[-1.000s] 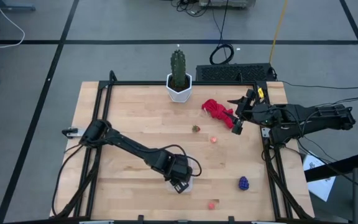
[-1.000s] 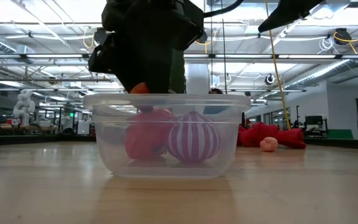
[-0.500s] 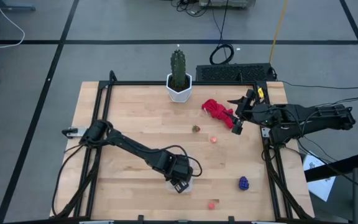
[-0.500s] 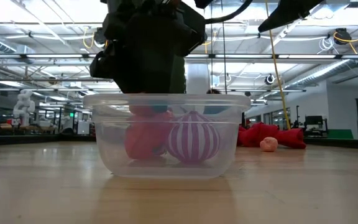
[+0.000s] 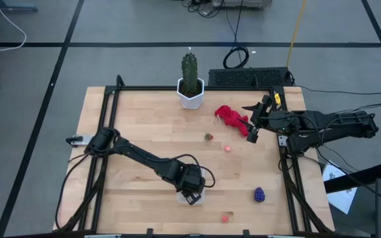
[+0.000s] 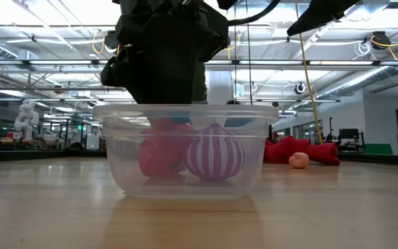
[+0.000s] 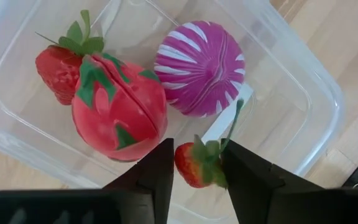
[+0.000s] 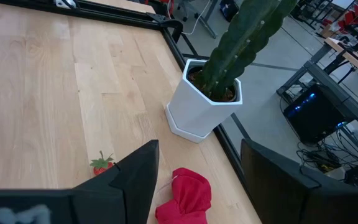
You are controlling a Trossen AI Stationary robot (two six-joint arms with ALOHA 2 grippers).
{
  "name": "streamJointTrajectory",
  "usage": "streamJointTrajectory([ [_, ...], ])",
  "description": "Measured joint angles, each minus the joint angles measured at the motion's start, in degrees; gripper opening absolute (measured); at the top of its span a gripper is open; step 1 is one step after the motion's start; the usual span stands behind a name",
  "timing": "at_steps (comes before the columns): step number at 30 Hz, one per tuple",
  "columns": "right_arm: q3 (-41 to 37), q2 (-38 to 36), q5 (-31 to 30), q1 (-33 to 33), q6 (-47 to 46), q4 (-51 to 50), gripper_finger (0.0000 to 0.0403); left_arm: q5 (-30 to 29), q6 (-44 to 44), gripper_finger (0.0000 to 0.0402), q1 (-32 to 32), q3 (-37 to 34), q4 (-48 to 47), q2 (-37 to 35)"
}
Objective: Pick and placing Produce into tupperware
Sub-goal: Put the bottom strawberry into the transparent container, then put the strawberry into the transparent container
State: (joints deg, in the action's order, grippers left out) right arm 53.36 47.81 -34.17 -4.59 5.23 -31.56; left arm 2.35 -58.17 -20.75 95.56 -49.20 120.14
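The clear tupperware (image 6: 185,149) stands on the table near its front edge. It holds a big red dragon fruit (image 7: 120,115), a small strawberry (image 7: 58,65) and a magenta striped round piece (image 7: 201,68). My left gripper (image 5: 190,196) points down into it, opening around another small strawberry (image 7: 194,167). A strawberry (image 5: 208,137), two pink pieces (image 5: 227,148) (image 5: 225,216) and a purple grape bunch (image 5: 259,194) lie on the table. My right gripper (image 5: 253,122) hovers open at the table's right edge with nothing between its fingers. My left gripper is letting go of the small strawberry's red body (image 7: 185,168) between its two fingertips, coming steeply from above. The green leaves and stalk (image 7: 232,124) stick out past one finger. The fruit hangs inside the tupperware's opening, next to the big red dragon fruit and near one wall.
A red cloth (image 5: 232,116) lies just under and left of my right gripper. A green cactus in a white pot (image 5: 190,86) stands at the table's far edge. A black frame (image 5: 111,99) rims the table. Bare wood stretches across the table's left half.
Under my left gripper the small strawberry showed just above the tupperware's rim a second ago; now it is down behind the rim. My right arm has kept still.
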Motion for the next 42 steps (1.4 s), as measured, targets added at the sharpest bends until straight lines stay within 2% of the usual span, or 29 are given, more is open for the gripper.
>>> streamJointTrajectory([
  [11,0.0,0.0,0.0,0.0,0.0,0.0,0.0219,-0.9,-0.1,0.0172,0.0,0.2,-0.3,-0.1],
  [15,0.0,0.0,0.0,0.0,0.0,0.0,0.0219,-1.3,1.8,0.0174,0.0,3.8,-4.8,-1.2],
  [20,0.0,0.0,0.0,0.0,0.1,0.0,0.0219,-10.0,1.1,0.0175,-1.5,12.0,-21.2,-3.6],
  [25,0.0,0.0,0.0,0.0,0.0,0.0,0.0219,-21.8,-6.8,0.0171,-4.5,17.6,-41.2,-6.8],
  [27,0.0,0.0,0.0,0.0,0.0,0.0,0.0219,-25.0,-7.4,0.0172,-5.5,15.6,-39.8,-9.7],
  [31,0.0,0.3,0.0,0.0,0.0,0.0,0.0219,-26.1,-10.6,0.0171,-7.2,10.2,-41.3,-16.5],
  [40,0.0,3.9,0.4,0.0,-0.1,1.0,0.0219,-25.3,-26.9,0.0174,-9.7,-15.4,-39.8,-36.3],
  [42,0.0,5.3,4.3,0.0,-1.0,1.6,0.0219,-24.9,-28.6,0.0175,-9.9,-19.7,-40.0,-39.2],
])
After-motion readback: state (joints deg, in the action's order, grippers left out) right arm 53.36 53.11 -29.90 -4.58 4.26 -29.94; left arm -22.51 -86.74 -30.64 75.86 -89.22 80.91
